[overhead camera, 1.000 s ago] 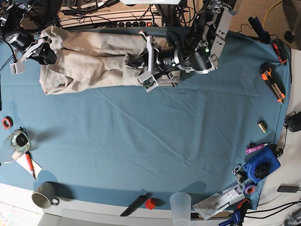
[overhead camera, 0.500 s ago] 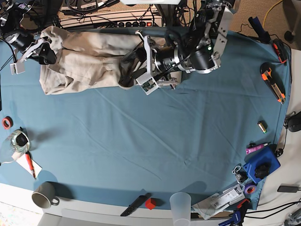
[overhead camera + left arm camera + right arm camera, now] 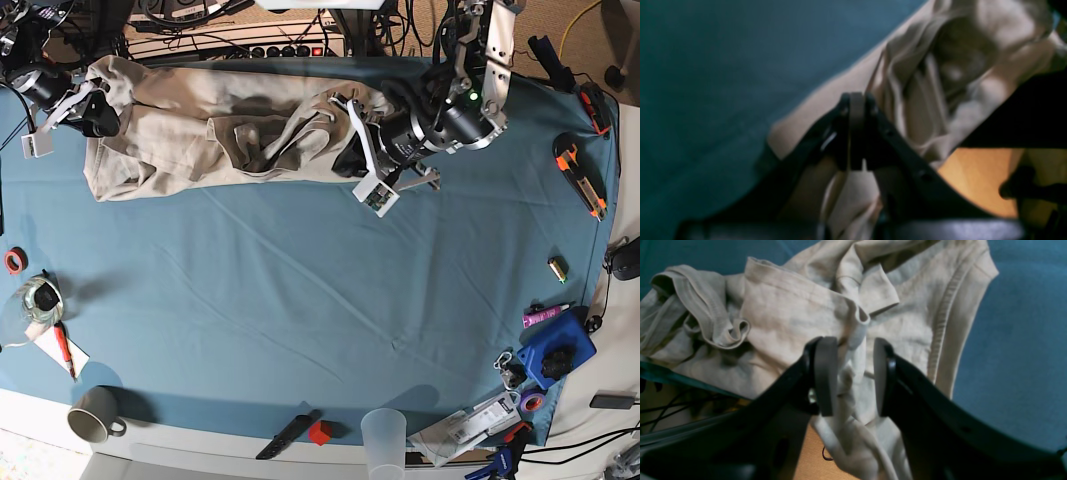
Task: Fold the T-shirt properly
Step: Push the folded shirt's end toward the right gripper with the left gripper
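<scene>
Left gripper (image 3: 853,133) clamped narrow on crumpled beige cotton T-shirt (image 3: 200,140) at bench's twelve o'clock, to spread it; right gripper (image 3: 850,373) half-wide above bunched fabric, holding nothing.

Readable text: none in any view.
T-shirt (image 3: 190,135): plain, no print or label showing.
Purple tube (image 3: 545,317): some marking on it, too small to read.
Paper packet (image 3: 470,425): printed, too small to read.
Wrist views: too blurred to show lettering.
</scene>
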{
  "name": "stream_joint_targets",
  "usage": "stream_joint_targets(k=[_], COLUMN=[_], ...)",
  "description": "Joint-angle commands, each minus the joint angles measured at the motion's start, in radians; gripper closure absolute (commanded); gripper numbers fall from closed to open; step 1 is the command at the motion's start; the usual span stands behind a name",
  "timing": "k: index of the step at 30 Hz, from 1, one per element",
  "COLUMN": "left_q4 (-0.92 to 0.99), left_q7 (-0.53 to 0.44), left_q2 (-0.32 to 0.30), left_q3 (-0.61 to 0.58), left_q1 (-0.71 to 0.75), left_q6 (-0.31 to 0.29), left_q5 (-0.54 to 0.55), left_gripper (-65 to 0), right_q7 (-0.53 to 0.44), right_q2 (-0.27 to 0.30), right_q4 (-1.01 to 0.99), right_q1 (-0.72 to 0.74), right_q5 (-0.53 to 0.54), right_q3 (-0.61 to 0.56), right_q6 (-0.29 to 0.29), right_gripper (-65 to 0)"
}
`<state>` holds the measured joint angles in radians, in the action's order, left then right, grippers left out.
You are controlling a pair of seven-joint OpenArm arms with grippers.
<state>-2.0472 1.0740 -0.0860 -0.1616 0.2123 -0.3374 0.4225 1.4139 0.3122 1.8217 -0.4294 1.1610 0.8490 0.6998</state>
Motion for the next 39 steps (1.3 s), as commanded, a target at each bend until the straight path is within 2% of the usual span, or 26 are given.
stream_joint_targets(k=[1,6,12,15,19,23,31,36,39], left_q4=[0.001,0.027,0.027,0.027,0.027,0.005,-0.092,-0.092,-0.091], left_q7=[-0.008,0.028,0.018,-0.024,-0.036,-0.023,-0.027,-0.016,0.01], left_q2=[0.002,0.003,0.003,0.006,0.008,0.008,0.007,0.002,0.002], left_q3=[-0.005,-0.069,-0.285,-0.405,-0.5,-0.494,-0.395,-0.259,-0.174], left_q1=[-0.007,-0.006,0.019,0.029,0.017,0.005,0.005,0.021,0.046], left_q6=[-0.003,-0.003,0.005,0.014,0.096,0.16,0.162,0.162,0.156], left_q5=[0.018,0.019,0.013,-0.063,-0.196,-0.257,-0.293,-0.297,-0.253], left_gripper=[0.0,0.0,0.0,0.0,0.0,0.0,0.0,0.0,0.0], right_q7=[-0.018,-0.018,-0.018,-0.018,-0.018,-0.018,-0.018,-0.018,-0.018], right_q2=[0.017,0.017,0.018,0.018,0.018,0.018,0.018,0.018,0.018], right_q4=[0.016,0.016,0.016,0.016,0.016,0.016,0.016,0.016,0.016], right_q1=[0.0,0.0,0.0,0.0,0.0,0.0,0.0,0.0,0.001], right_q5=[0.024,0.024,0.024,0.025,0.024,0.024,0.025,0.025,0.025], right_q3=[0.01,0.01,0.01,0.01,0.01,0.01,0.01,0.01,0.01], right_q6=[-0.002,-0.002,-0.002,-0.002,-0.002,-0.002,-0.002,-0.002,-0.002], right_gripper=[-18.9,-18.9,-18.9,-18.9,-18.9,-18.9,-18.9,-18.9,-18.9])
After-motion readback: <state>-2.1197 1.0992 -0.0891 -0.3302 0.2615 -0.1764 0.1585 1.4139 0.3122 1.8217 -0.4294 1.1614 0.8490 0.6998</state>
